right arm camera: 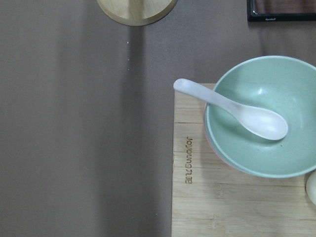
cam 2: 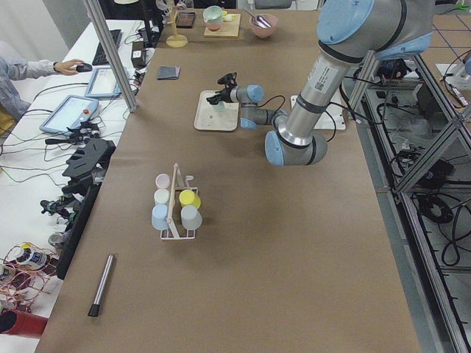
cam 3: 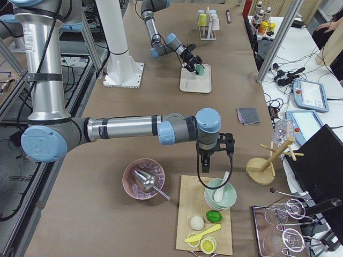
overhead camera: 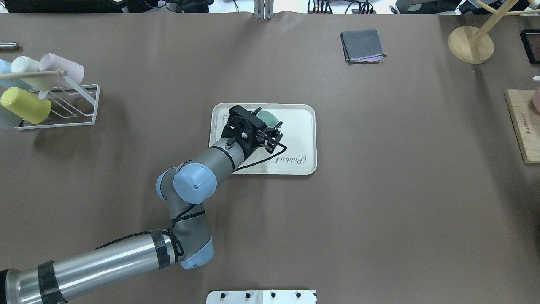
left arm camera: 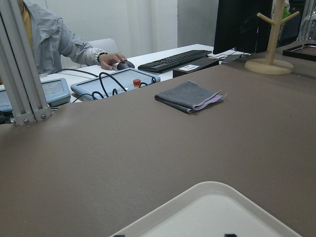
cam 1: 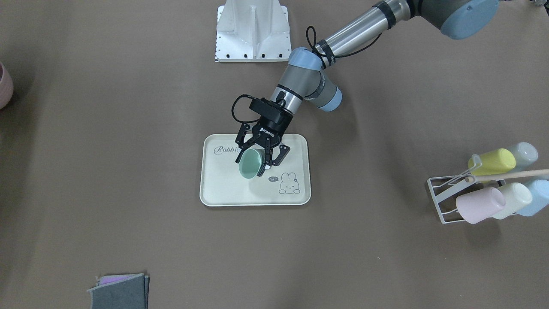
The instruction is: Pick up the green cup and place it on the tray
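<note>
The green cup (cam 1: 250, 163) is between the fingers of my left gripper (cam 1: 248, 168), low over the middle of the cream-white "Rabbit" tray (cam 1: 223, 184). The cup is steeply tilted and its teal inside shows. I cannot tell if its base touches the tray. In the overhead view the left gripper (overhead camera: 268, 118) holds the cup (overhead camera: 266, 117) over the far part of the tray (overhead camera: 295, 139). The left wrist view shows only a tray corner (left arm camera: 212, 207); the cup is hidden there. My right gripper (cam 3: 214, 145) hangs over a wooden board far to the right; I cannot tell if it is open.
A white wire rack (cam 1: 446, 201) with several pastel cups stands on the robot's left. A folded grey cloth (overhead camera: 363, 45) lies at the far side. A wooden stand (overhead camera: 470, 44), a wooden board (right arm camera: 222, 197) and a green bowl (right arm camera: 296, 158) with a spoon are on the right.
</note>
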Tool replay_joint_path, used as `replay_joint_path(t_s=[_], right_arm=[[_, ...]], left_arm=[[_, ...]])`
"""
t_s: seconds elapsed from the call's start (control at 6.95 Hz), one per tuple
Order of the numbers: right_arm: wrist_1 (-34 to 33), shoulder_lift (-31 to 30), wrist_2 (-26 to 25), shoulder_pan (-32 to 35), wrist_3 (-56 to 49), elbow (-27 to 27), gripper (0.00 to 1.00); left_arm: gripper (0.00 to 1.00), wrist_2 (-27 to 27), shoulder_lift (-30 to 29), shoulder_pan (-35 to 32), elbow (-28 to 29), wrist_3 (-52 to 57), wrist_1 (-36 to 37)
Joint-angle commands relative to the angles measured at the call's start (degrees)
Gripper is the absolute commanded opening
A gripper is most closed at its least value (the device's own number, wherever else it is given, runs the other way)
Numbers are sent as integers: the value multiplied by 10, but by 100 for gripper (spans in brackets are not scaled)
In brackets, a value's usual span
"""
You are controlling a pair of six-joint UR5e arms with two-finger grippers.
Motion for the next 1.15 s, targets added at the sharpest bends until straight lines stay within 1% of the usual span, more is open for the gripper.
replay_joint_path(t_s=[0.0,0.29,0.43,0.86,1.01], right_arm=[[-1,-32,-1,7,-6,22,100],[0,-37,-1,9,-7,21,100],[-1,-41,-4,8,-7,21,100],[0,-48,-4,10,-6,20,100],[0,-48,-4,10,-7,20,100]], left_arm=[[75,0,-2,0,0,0,0],[76,-1,-1,0,-1,0,0],[78,-1,-1,0,-1,0,0],[80,-1,-1,0,-1,0,0],[82,-1,-1,0,-2,0,0]])
